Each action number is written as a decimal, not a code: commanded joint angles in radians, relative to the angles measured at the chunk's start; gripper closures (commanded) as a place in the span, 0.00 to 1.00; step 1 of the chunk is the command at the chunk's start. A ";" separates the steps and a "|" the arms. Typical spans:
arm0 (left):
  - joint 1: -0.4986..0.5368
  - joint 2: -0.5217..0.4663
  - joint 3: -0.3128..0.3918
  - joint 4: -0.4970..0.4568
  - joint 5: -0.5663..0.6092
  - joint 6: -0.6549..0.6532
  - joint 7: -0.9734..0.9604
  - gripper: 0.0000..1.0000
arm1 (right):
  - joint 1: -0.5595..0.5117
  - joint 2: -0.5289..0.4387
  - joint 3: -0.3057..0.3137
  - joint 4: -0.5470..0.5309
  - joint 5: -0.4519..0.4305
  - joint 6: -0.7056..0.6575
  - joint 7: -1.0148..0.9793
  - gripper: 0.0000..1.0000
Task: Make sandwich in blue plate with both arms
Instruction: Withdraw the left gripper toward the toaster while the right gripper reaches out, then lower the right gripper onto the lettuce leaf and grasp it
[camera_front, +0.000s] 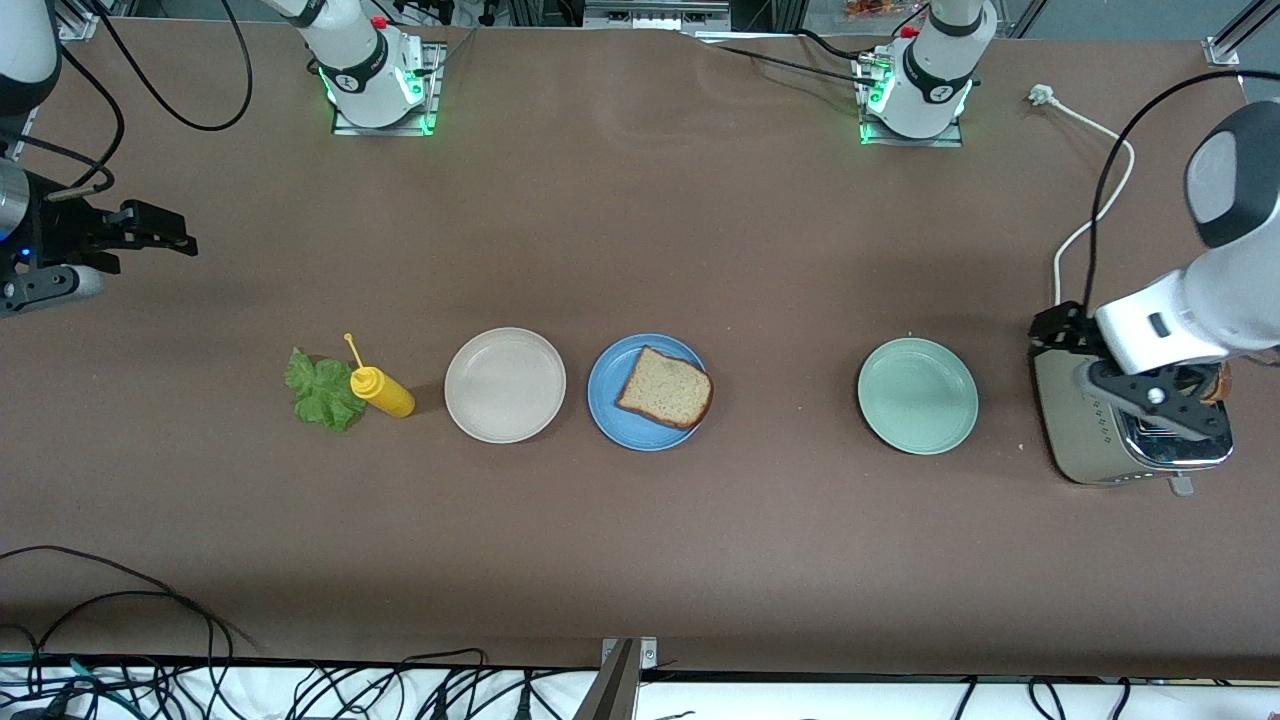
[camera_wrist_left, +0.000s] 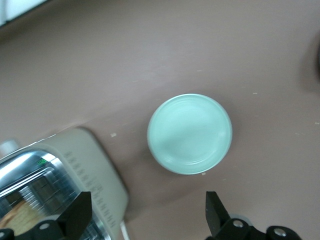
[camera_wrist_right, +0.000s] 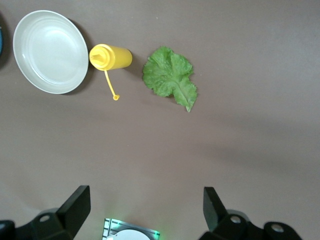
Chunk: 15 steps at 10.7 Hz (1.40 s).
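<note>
Blue plate sits mid worktop w/ one bread slice on it, toward the plate's edge at the left arm's end. Row across the worktop, from the right arm's end: lettuce leaf flat on the worktop, yellow squeeze bottle standing upright close to the leaf, white plate just beside the blue one. Then a gap, mint plate bare, and a toaster at the left arm's end.

Right gripper hangs over bare worktop near its arm's end, fingers spread wide, holding nothing; its wrist view looks down on leaf, bottle, white plate. Left gripper is over the toaster, fingers also apart, nothing in them. A brown bit, prob. a 2nd slice, shows by the toaster slot, partly hidden by the arm.
</note>
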 joint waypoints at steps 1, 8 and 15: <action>-0.164 -0.146 0.187 -0.055 0.017 0.007 -0.023 0.00 | -0.035 0.041 -0.001 0.015 0.032 0.022 -0.011 0.00; -0.240 -0.327 0.228 -0.235 -0.117 -0.011 -0.191 0.00 | -0.069 0.238 -0.015 0.071 0.084 0.197 -0.099 0.00; -0.232 -0.323 0.200 -0.229 -0.110 -0.050 -0.201 0.00 | -0.066 0.531 0.089 0.054 0.168 0.540 -0.038 0.00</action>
